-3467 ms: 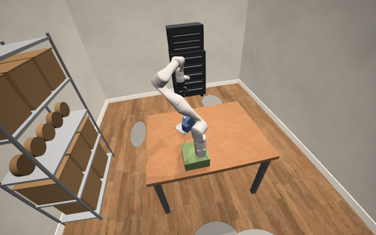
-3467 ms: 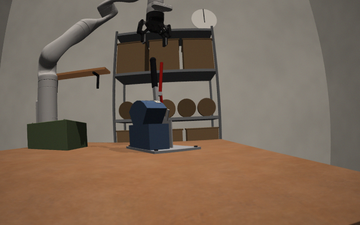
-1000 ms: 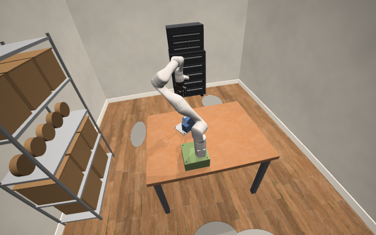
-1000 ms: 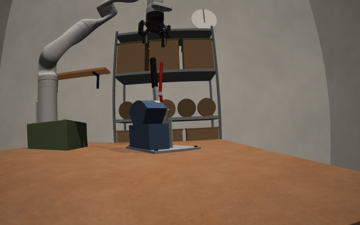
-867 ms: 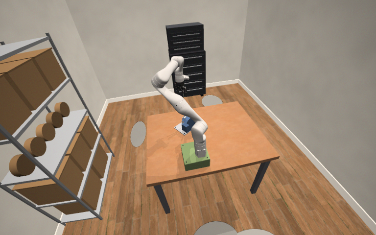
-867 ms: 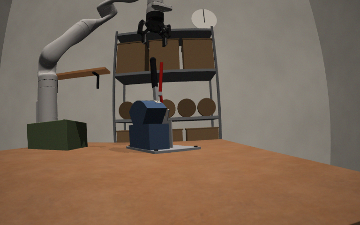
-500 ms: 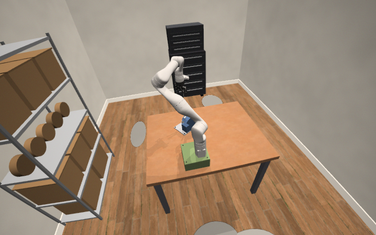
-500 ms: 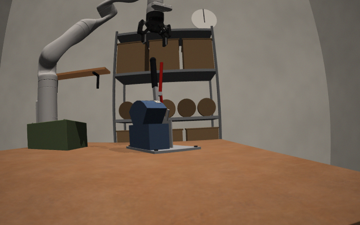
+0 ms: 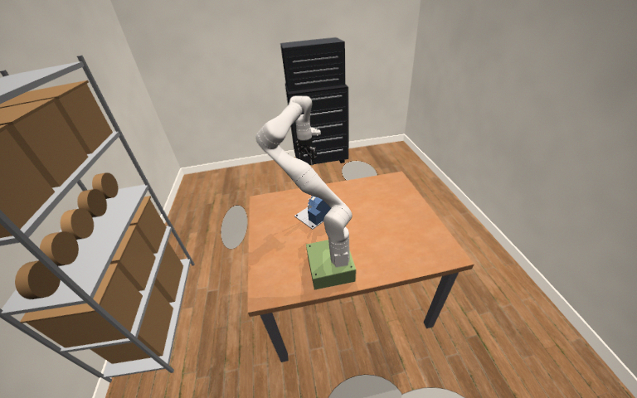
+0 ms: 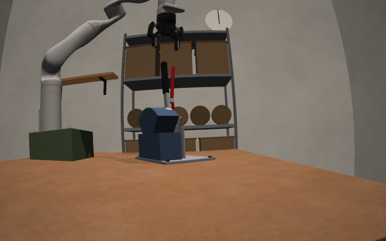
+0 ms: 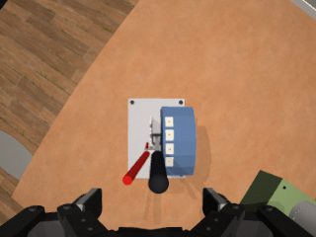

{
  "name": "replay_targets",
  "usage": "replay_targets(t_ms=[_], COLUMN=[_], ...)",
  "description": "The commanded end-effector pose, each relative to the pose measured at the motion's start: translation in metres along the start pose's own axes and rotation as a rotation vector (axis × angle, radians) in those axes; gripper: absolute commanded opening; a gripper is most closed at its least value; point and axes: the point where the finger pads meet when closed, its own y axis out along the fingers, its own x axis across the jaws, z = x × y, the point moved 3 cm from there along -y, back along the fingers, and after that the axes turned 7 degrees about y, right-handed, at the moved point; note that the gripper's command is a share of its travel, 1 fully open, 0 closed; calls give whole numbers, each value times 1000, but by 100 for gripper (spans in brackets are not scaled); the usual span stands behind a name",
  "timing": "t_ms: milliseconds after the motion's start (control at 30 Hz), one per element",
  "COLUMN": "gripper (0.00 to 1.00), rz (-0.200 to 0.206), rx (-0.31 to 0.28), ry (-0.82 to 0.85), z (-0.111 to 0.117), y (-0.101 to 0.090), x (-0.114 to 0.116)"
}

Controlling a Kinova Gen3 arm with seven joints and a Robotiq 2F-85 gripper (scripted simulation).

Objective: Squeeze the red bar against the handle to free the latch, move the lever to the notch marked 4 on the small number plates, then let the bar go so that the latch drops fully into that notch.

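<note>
A blue lever housing (image 9: 318, 208) (image 10: 159, 133) (image 11: 180, 141) stands on a grey base plate (image 10: 196, 158) (image 11: 138, 138) on the table. A lever with a black handle (image 10: 164, 76) (image 11: 158, 174) rises from it, nearly upright. The red bar (image 10: 172, 85) (image 11: 136, 170) stands beside the handle, splayed away from it. Small white number plates (image 11: 170, 141) sit in a row on the housing's top. My gripper (image 10: 165, 42) (image 11: 152, 199) (image 9: 307, 152) is open and empty. It hangs well above the handle's top, fingers pointing down.
The arm's green base block (image 9: 330, 272) (image 10: 61, 144) (image 11: 271, 194) sits on the table (image 9: 404, 235) (image 10: 199, 199) near the housing. A shelf rack with cardboard boxes (image 9: 70, 211) (image 10: 176, 91) stands beside the table. A black cabinet (image 9: 317, 98) stands at the back wall.
</note>
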Motion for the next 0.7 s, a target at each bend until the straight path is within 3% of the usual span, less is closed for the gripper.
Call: replay_targets(t_ms=[0,667], gripper=[97,97], rz=[4,2], rx=[-3,-6], ry=[-9,-8], z=[-2,-3], y=[3,19], x=[-2,-1])
